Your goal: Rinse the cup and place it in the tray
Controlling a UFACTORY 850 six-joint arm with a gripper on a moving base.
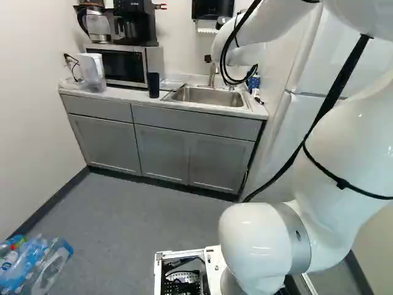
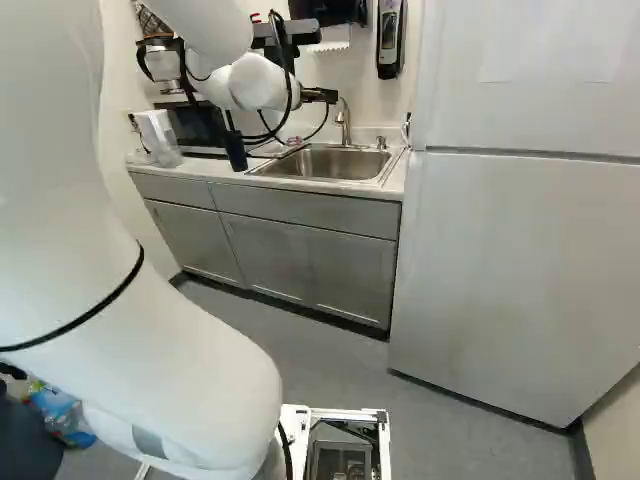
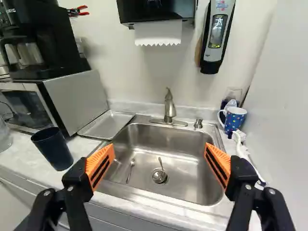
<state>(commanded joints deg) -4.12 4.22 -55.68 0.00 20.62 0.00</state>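
Hand (image 2: 320,96) wide open, nothing btwn the orange pads (image 3: 100,166); in wrist view it points at the sink (image 3: 187,185), one finger toward the cup side, the other toward the fridge side. Cup (image 3: 52,148) = dark tumbler, upright on the bench (image 3: 19,156), left of sink, nr the bench's near edge, outside the hand's left finger. Tray (image 3: 107,124) = shallow metal one, flat on bench btwn microwave (image 3: 77,101) and sink, farther back than cup. Faucet (image 3: 169,108) at sink's far rim, w/ small pump (image 3: 198,123) just to its right. In sink: strainer (image 3: 160,175) w/ upright handle over the drain, plus thin metal utensil (image 3: 130,171) to its left. Right of sink, far corner: blue dotted mug (image 3: 234,118), clear glass (image 3: 234,94) behind it, white brush (image 3: 239,137) in front. Coffee maker (image 3: 43,48) sits on microwave; clear pitcher (image 1: 92,74) on bench at far left. On wall above sink: towel dispenser (image 3: 156,9) w/ paper hanging out, gray-black dispenser (image 3: 216,36) to its right. Fridge (image 2: 520,260) right of the cabinets (image 2: 300,255). Plastic bottles (image 1: 37,264) at lower left of left base view.
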